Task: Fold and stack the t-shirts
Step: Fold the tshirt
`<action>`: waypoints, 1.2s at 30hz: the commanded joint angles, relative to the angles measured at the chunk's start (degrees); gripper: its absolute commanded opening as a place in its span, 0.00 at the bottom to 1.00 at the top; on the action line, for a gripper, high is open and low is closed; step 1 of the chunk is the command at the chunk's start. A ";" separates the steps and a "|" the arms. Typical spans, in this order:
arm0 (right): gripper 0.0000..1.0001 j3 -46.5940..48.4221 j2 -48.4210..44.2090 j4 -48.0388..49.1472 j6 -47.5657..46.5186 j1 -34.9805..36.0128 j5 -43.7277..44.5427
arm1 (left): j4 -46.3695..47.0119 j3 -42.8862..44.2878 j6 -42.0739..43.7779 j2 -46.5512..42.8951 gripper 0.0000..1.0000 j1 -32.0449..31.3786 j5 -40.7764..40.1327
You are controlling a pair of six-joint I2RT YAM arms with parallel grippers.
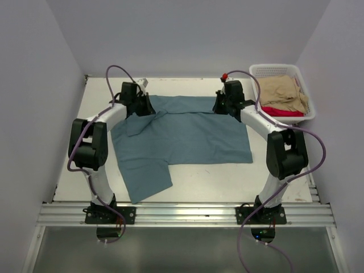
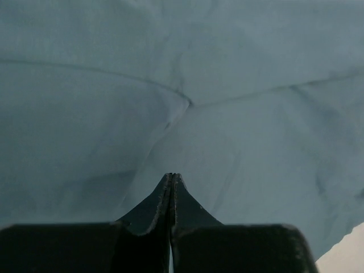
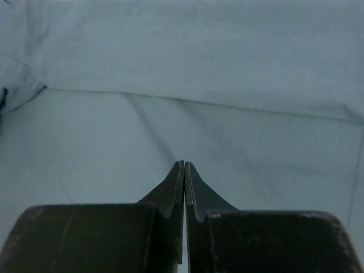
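Shirts counted one on the table (image 1: pixel 227 179): a single blue-grey t-shirt (image 1: pixel 187 136), spread flat beneath and behind both hands, its far hem lying at the fingertips. Grippers counted two. The left gripper (image 2: pixel 172 176) had its fingers pressed together, a crease in the cloth running past the left of the tips, and it was above the t-shirt, holding nothing. The right gripper (image 3: pixel 184 165) was likewise closed and empty above the t-shirt, with a folded band of the same cloth lying just ahead of it. Baskets counted one: a white basket (image 1: pixel 273 67) stood just beside the right gripper on its outer side, holding two garments, a tan garment (image 1: pixel 281 94) on top and a red garment (image 1: pixel 281 112) showing under its near edge. Between the two hands the cloth's far edge looked doubled over. Behind the left gripper, one flap of the t-shirt reached back close to the table's near rail. Bare tabletop lay outside the left gripper, behind the right gripper past the shirt's near hem, and in a narrow strip ahead of both hands before the back wall.
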 commanded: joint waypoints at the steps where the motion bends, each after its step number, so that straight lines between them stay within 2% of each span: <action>1: 0.00 -2.21 -5.57 1.84 0.79 0.13 1.89 | -9.66 0.15 5.80 -0.46 0.00 0.07 -4.63; 6: 0.00 -4.24 -7.77 1.40 0.44 0.22 3.29 | -12.74 1.03 7.12 0.24 0.00 -1.95 -9.48; 14: 0.00 -5.30 -7.42 1.66 0.44 0.30 3.91 | -15.20 3.49 9.59 4.71 0.00 -4.15 -7.73; 20: 0.00 -5.73 -7.07 1.75 0.18 0.30 4.08 | -14.41 5.07 8.71 7.79 0.00 -4.15 -11.50; 32: 0.00 -6.44 -6.36 1.58 -0.44 0.30 4.61 | -13.70 6.21 7.30 5.34 0.00 -4.15 -21.51; 36: 0.00 -6.18 -5.84 1.40 -0.44 0.30 4.35 | -13.53 6.65 6.95 4.02 0.00 -4.15 -22.67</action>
